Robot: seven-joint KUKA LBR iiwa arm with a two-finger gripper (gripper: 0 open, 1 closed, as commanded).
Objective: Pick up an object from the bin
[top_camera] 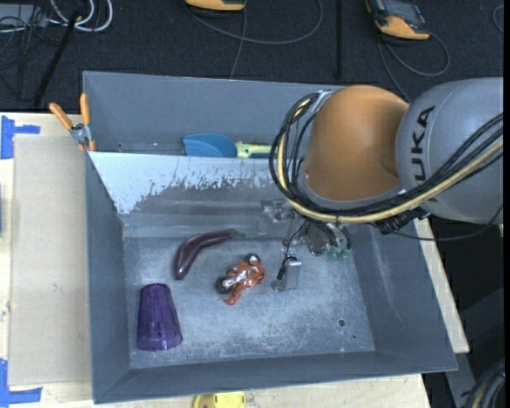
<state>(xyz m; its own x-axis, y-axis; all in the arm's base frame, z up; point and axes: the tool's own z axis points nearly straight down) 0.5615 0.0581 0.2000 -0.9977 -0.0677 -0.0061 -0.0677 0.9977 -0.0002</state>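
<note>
From the hand (pixel 285 272), the bin floor (pixel 323 313) lies bare three to six o'clock; orange toy (pixel 242 279) blocks nine, maroon pod (pixel 200 249), perhaps an eggplant, ten, purple cup (pixel 157 317) eight.

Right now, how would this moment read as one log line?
gripper: low in bin, just right of small orange toy | grasp: none seen | others: dark red curved pod, purple cup, blue scoop
</note>
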